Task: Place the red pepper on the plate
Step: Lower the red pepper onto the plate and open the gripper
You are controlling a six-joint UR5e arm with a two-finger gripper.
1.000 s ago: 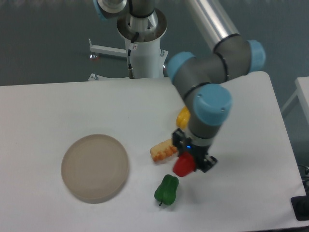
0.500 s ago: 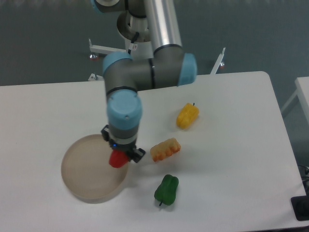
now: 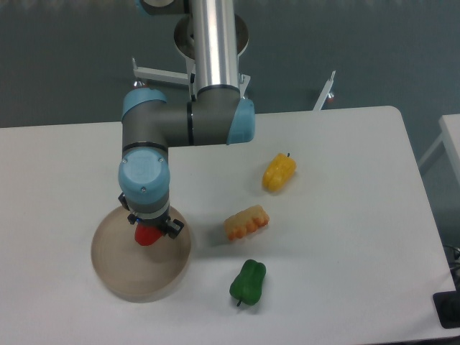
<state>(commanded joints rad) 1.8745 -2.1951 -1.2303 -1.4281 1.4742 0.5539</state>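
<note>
While the grey and pale-blue jointed robot arm reaches down over the left half of the white rectangular table, its black two-finger gripper sits above the round, flat, beige-tan translucent plate. Clamped between the gripper's jaws is the small glossy red toy pepper, of which only the lower part shows beneath the wrist; it lies within the plate's outline, toward the upper middle of the disc. Whether the red pepper touches the plate's surface or hangs just above it cannot be told from this view.

To the right of the plate, apart from it, an orange-yellow ridged toy resembling a piece of corn lies on the table. Below this, nearer the front edge, rests a small green toy pepper with a thin dark stem pointing toward the front edge. Farther back and to the right lies a small yellow toy pepper. Behind the table rises the arm's white mounting column.
</note>
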